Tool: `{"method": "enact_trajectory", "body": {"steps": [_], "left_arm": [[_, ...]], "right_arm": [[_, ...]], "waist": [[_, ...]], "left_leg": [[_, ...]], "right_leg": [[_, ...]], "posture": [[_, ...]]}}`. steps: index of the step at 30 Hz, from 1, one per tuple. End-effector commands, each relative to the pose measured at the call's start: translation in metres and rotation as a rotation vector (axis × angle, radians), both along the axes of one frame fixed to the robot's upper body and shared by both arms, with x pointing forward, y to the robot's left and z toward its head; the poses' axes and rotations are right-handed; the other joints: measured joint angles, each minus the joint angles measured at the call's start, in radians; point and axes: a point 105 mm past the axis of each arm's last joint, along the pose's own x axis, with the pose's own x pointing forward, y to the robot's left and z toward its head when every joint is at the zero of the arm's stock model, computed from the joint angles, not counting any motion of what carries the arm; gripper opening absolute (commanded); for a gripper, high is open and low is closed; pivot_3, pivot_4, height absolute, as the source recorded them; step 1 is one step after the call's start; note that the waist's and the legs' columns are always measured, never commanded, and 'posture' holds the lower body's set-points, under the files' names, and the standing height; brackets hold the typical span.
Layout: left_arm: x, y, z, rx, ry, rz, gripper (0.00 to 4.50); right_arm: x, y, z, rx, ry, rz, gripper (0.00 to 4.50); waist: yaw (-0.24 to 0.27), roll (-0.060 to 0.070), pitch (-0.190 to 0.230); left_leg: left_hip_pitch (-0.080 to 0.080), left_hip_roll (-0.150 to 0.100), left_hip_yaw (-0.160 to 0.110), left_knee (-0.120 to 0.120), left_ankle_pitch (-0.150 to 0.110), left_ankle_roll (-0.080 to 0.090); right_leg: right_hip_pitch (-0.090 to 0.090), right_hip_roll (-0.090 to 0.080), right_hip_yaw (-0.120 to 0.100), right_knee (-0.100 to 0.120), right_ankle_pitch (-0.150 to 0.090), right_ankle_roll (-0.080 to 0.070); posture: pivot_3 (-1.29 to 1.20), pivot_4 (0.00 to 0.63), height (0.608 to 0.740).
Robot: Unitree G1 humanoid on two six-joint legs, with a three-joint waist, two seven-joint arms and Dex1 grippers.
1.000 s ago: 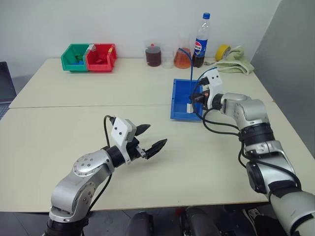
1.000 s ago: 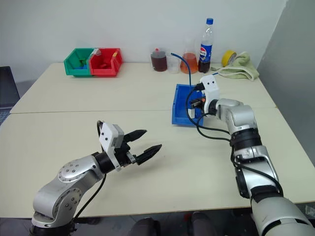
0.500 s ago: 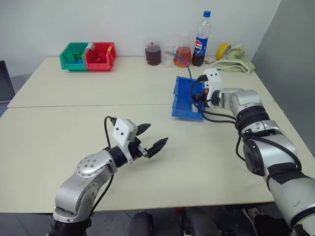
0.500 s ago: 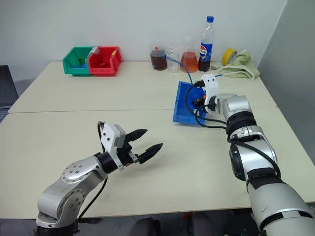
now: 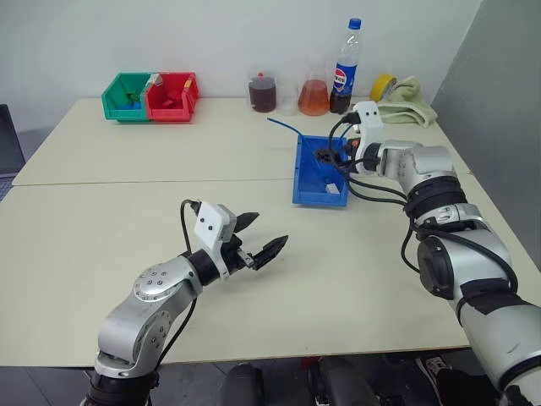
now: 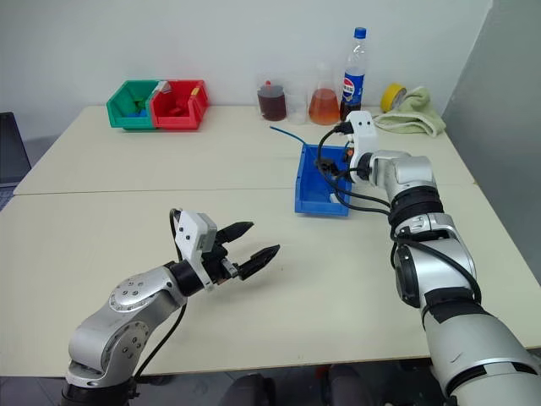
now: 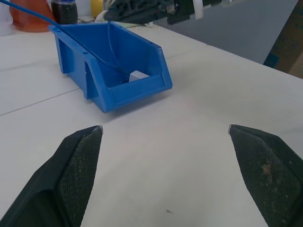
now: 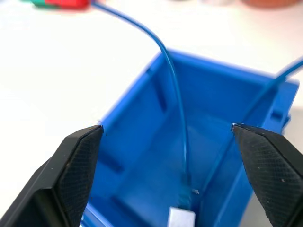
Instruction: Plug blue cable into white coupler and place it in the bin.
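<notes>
So we're basically at the drop-off step here. The small white boxy coupler (image 7: 138, 74) sits on the floor of the bright-blue sloped-wall plastic bin (image 5: 308, 193), at the end nearest the robot, with the thin light-blue network cable (image 8: 173, 85) running up out of it and arching over the bin's far rim toward the table beyond. From the right wrist view the cable does look seated in the coupler, though the joint itself is too small to be sure.

The right gripper (image 5: 331, 158) hangs just above the bin with its two black fingers (image 8: 71, 161) spread wide, holding nothing. The left gripper (image 5: 259, 239) hovers over the bare beige table (image 5: 101, 245), well apart from the bin, fingers also wide and empty.

My read: placing is mostly done, but a good stretch of cable trails outside. Next move probably calls for lifting the right arm clear without snagging that loop, maybe tucking the loose end in.
</notes>
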Motion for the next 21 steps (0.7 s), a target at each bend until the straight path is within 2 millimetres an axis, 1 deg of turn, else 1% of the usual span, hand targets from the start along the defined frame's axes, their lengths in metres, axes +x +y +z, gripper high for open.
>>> {"method": "enact_trajectory", "body": {"steps": [1,3,5,6,8,10,12,14,15,17,20,21], "left_arm": [[-0.004,0.003,0.004,0.012,-0.020,0.000,4.50],[-0.003,0.011,0.001,0.020,-0.007,0.048,4.50],[0.001,0.024,-0.003,0.042,-0.005,0.143,4.50],[0.002,0.031,-0.004,0.051,-0.007,0.194,4.50],[0.004,0.044,-0.011,0.061,0.018,0.290,4.50],[0.004,0.056,-0.020,0.120,0.021,0.388,4.50],[0.004,0.067,-0.026,0.170,0.010,0.481,4.50],[0.003,0.083,-0.033,0.178,0.005,0.610,4.50],[0.001,0.088,-0.035,0.183,-0.002,0.648,4.50],[-0.003,0.094,-0.039,0.149,0.002,0.710,4.50],[-0.014,0.103,-0.049,0.111,0.030,0.801,4.50],[-0.016,0.104,-0.052,0.108,0.033,0.818,4.50]], "right_arm": [[-0.020,-0.009,0.041,0.077,-0.110,0.012,4.48],[-0.036,-0.016,0.046,0.079,-0.168,0.007,4.48],[-0.058,-0.022,0.046,0.064,-0.242,-0.008,4.48],[-0.069,-0.024,0.043,0.040,-0.283,-0.017,4.48],[-0.091,-0.026,0.029,-0.012,-0.364,-0.034,4.48],[-0.112,-0.030,0.004,-0.091,-0.419,-0.073,4.48],[-0.130,-0.032,-0.015,-0.140,-0.446,-0.101,4.48],[-0.146,-0.043,-0.048,-0.167,-0.413,-0.194,4.48],[-0.152,-0.050,-0.061,-0.178,-0.395,-0.246,4.48],[-0.160,-0.057,-0.077,-0.203,-0.390,-0.299,4.48],[-0.170,-0.073,-0.112,-0.225,-0.331,-0.413,4.48],[-0.172,-0.077,-0.118,-0.227,-0.320,-0.438,4.48]], "waist": [[0.002,0.000,0.000],[0.003,0.000,0.000],[0.005,0.000,0.000],[0.006,0.000,0.000],[0.007,0.000,0.000],[0.007,0.000,0.000],[0.006,0.000,0.000],[0.006,-0.001,-0.001],[0.006,-0.001,-0.001],[0.001,-0.001,0.000],[0.000,-0.002,-0.001],[0.000,-0.002,-0.001]], "left_leg": [[0.000,0.000,-0.001,0.000,0.000,0.000],[-0.001,0.000,-0.001,0.000,0.000,0.000],[-0.002,0.000,-0.002,0.000,0.000,0.000],[-0.002,0.000,-0.002,0.000,0.000,0.000],[-0.003,0.000,-0.003,0.000,0.000,0.000],[-0.003,0.000,-0.004,0.000,0.000,0.000],[-0.003,-0.001,-0.003,-0.001,0.000,0.000],[-0.002,-0.001,-0.003,0.000,0.000,0.000],[-0.001,-0.001,-0.003,0.000,0.000,0.000],[0.000,0.000,-0.003,0.000,0.000,-0.001],[0.003,0.000,-0.002,0.000,0.003,-0.005],[0.004,0.000,-0.002,0.000,0.003,-0.006]], "right_leg": [[0.000,0.000,0.000,0.000,0.000,0.000],[0.000,0.000,-0.001,-0.001,0.000,0.000],[0.000,0.000,-0.002,-0.002,0.000,0.000],[0.000,0.000,-0.002,-0.002,0.000,0.000],[-0.001,-0.001,-0.002,-0.001,0.000,0.000],[0.000,-0.001,-0.002,-0.001,0.000,0.001],[0.000,-0.001,-0.001,-0.001,-0.002,0.003],[0.000,-0.001,-0.001,-0.001,-0.003,0.006],[0.001,-0.001,-0.001,-0.001,-0.004,0.006],[0.001,-0.001,-0.001,0.000,-0.004,0.007],[0.002,-0.001,0.001,0.000,-0.003,0.008],[0.003,-0.001,0.000,0.000,-0.003,0.009]], "posture": [[0.00,0.150,0.740],[0.00,0.150,0.740],[0.00,0.150,0.740],[0.00,0.150,0.740],[0.00,0.150,0.740],[0.00,0.150,0.740],[0.00,0.150,0.740],[0.00,0.150,0.740],[0.00,0.150,0.740],[0.00,0.150,0.740],[0.00,0.150,0.740],[0.00,0.150,0.740]]}}
